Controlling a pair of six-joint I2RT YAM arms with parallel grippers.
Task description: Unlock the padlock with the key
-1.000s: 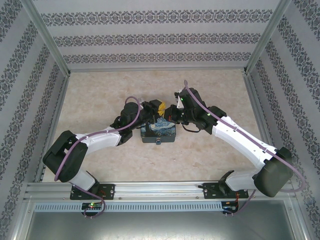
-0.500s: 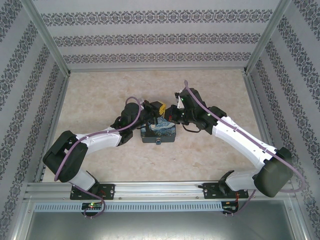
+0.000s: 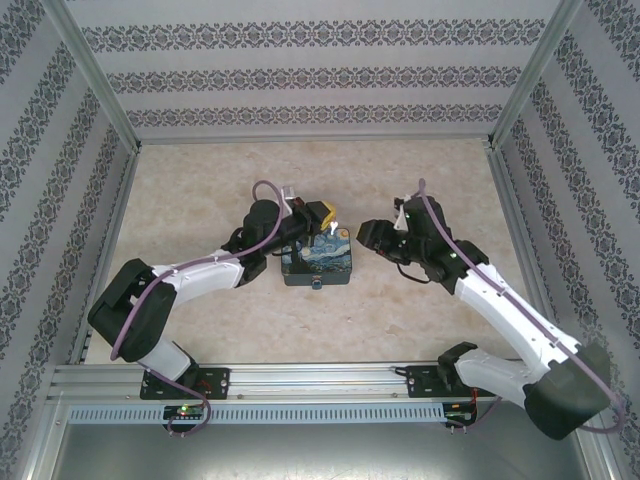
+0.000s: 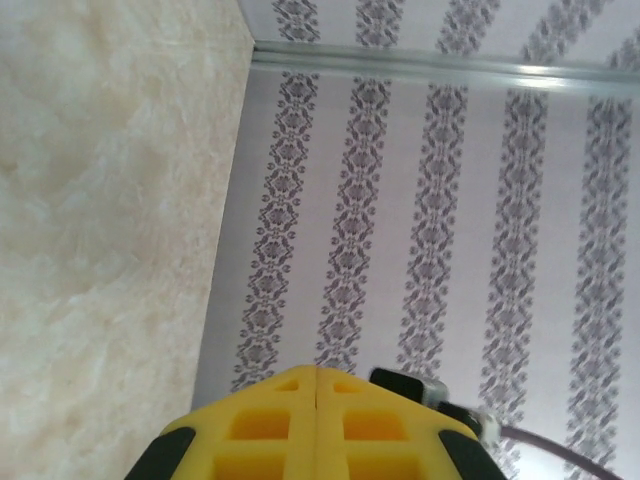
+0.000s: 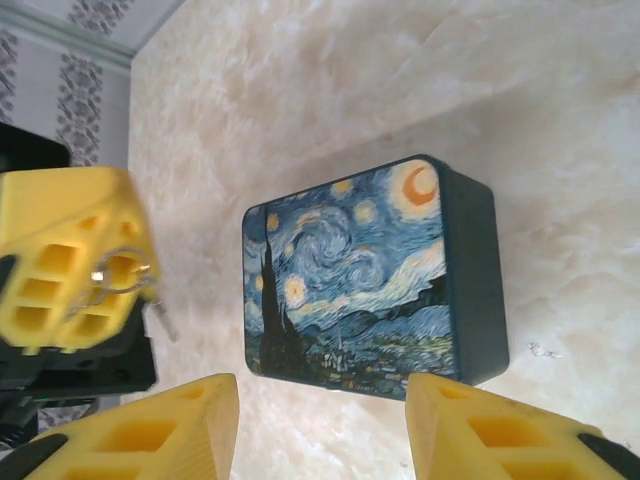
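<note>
The painted box (image 3: 318, 262) lies on the table between the arms, and the tiny blue padlock (image 3: 318, 286) hangs at its near edge. My left gripper (image 3: 322, 213) hovers just behind the box's far edge, its yellow fingers (image 4: 317, 400) pressed together. In the right wrist view a thin wire ring (image 5: 124, 280) shows against those fingers, and the small grey key (image 5: 160, 322) dangles from it. My right gripper (image 3: 368, 235) stands open to the right of the box with nothing between its fingers (image 5: 180, 420). The box's painted lid (image 5: 350, 270) lies ahead of the right gripper.
Patterned walls (image 3: 320, 80) and metal posts close in the table at the back and both sides. The left wrist camera looks at the wall (image 4: 450, 200) and a strip of marbled table (image 4: 100, 200). Bare tabletop (image 3: 420, 170) lies behind and in front of the box.
My right gripper has opened and drawn back to the right, away from the left gripper. The left gripper closed, stays beside the box and has the ring and key.
</note>
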